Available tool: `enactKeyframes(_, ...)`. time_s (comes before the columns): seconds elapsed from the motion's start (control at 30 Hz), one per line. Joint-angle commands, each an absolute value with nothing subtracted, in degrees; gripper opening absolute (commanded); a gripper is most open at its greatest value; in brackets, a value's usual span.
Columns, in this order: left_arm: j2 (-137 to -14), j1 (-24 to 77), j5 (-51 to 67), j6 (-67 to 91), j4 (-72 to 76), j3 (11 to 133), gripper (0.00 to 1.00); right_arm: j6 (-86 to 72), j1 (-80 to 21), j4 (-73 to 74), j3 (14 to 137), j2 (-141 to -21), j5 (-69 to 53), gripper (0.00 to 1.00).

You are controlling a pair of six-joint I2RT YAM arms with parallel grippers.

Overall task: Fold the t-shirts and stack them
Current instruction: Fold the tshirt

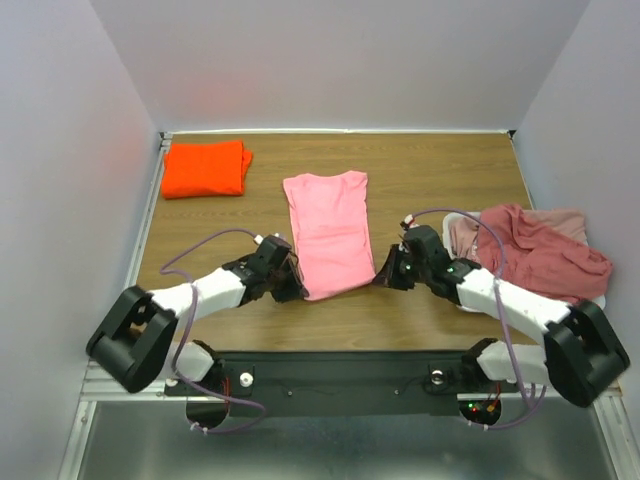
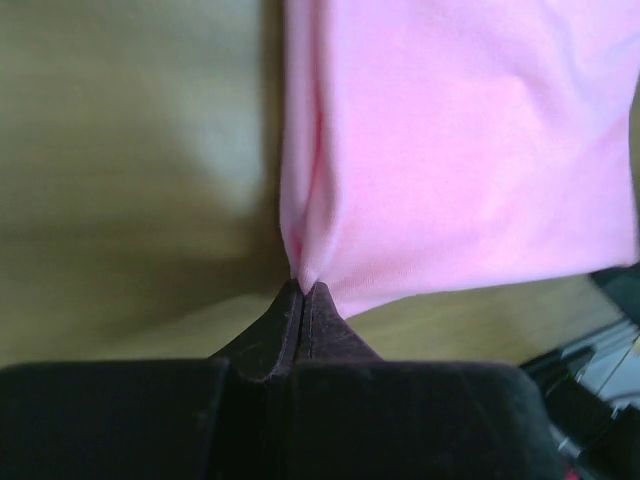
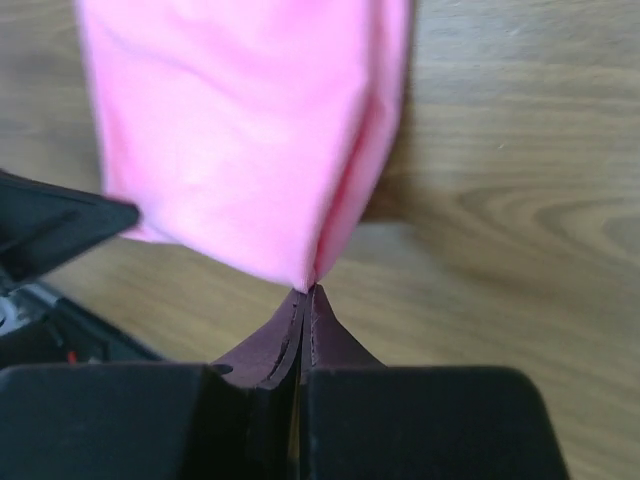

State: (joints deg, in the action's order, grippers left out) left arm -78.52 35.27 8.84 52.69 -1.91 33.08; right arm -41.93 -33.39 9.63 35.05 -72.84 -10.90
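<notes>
Holding the light pink short-sleeved cloth t-shirt (image 1: 328, 232) by its near hem, I had both arms set for a fold. The shirt lay flat in the middle of the brown wooden surface (image 1: 430, 170), already narrowed to a long strip, with its collar end at twelve o'clock and its hem at six. The left gripper (image 2: 303, 292) had its jaws pinched shut on the hem corner at about seven o'clock of the shirt. The right gripper (image 3: 308, 292) had its jaws shut on the corner at about five o'clock. In each wrist view the cloth puckered into the closed tips. The bright orange folded t-shirt (image 1: 205, 169) sat at ten o'clock on the surface, well apart from the pink one. The heap of dusty rose and pale pink unfolded t-shirts (image 1: 545, 255) lay at three o'clock, beside the right arm.

I judged the step in hand to be the crosswise fold: carry the hem toward twelve o'clock and lay it on the collar end. To do it well I would lift both corners together, only high enough to clear the cloth below. I would hold the two grippers level and evenly spaced so the hem ran taut and square, travel straight, and release only once the edge lay flat. Both grips looked shallow, so a quick pull might slip a corner free.
</notes>
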Motion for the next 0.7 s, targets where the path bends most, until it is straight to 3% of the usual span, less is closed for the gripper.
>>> enactKeyframes(0.0, -68.04, 39.89, 7.20, 55.10, -9.39, 30.77, 0.00, -42.98, -35.77, 13.61, 32.70, -61.90, -11.33, 0.00)
enactKeyframes(0.27, -54.32, 41.49, 6.60, 57.13, -13.79, 32.86, 0.00, -43.77, -36.48, 21.00, 35.32, -48.08, -6.16, 0.00)
enactKeyframes(0.43, -59.75, 41.05, 0.62, 54.67, -17.39, 42.17, 0.00, -40.52, -36.47, 21.01, 43.14, -52.11, 1.65, 0.00)
enactKeyframes(0.67, -71.00, 34.11, 0.79, 49.57, -17.14, 54.22, 0.00, -36.92, -36.47, 20.83, 56.32, -63.27, 12.30, 0.00)
